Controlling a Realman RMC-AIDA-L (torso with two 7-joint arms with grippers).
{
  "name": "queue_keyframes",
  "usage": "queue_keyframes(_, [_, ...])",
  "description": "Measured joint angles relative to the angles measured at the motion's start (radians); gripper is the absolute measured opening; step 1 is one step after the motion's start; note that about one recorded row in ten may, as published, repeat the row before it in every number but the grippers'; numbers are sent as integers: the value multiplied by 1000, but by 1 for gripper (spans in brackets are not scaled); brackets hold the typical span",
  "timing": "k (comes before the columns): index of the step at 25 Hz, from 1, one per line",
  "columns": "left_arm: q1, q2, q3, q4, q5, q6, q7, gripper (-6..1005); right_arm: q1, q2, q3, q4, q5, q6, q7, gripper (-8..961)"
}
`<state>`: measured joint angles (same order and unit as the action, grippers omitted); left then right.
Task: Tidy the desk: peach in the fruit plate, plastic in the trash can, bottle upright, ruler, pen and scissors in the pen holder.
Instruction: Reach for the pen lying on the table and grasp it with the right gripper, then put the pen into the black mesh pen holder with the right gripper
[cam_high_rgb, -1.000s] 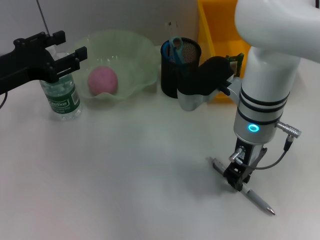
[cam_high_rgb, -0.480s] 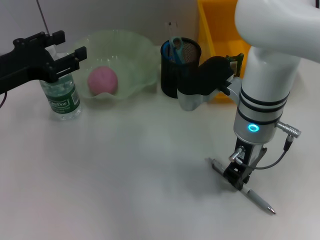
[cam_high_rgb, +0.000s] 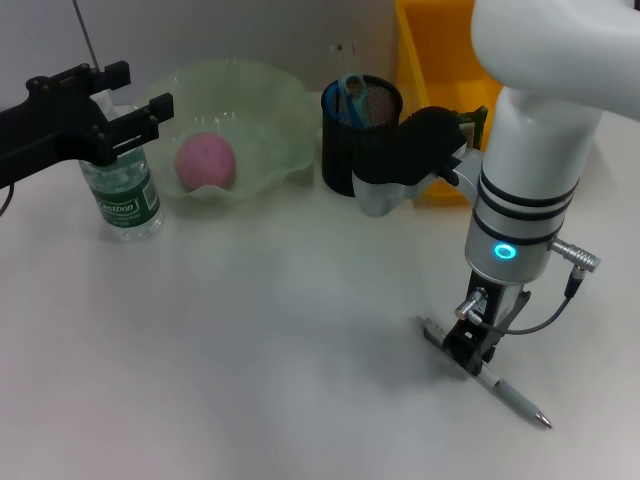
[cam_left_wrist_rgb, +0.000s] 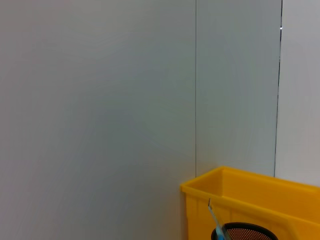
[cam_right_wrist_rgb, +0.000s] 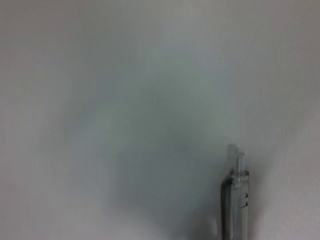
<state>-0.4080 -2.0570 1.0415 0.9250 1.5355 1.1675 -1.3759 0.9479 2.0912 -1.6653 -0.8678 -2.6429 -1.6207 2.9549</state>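
Observation:
My right gripper is down on the table, straddling the pen, a clear pen lying flat; its end shows close up in the right wrist view. Far left, my left gripper hovers open at the top of the upright bottle. The pink peach lies in the green fruit plate. Blue-handled scissors and a faint clear ruler stand in the black mesh pen holder. The yellow trash can is behind it. The plastic is out of view.
My right arm's elbow joint hangs just in front of the pen holder and trash can. The left wrist view shows a grey wall, the trash can and the holder's rim. White tabletop spreads across the front.
My right arm has shifted slightly up and to the left over the pen. The pen has stayed where it lay. The left arm has not moved.

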Motion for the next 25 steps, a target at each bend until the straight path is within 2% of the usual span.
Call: queue_keyframes(25, [12,-2,-2,14,-2,12,0,663,-3,1,-5,13,1,1,0,130])
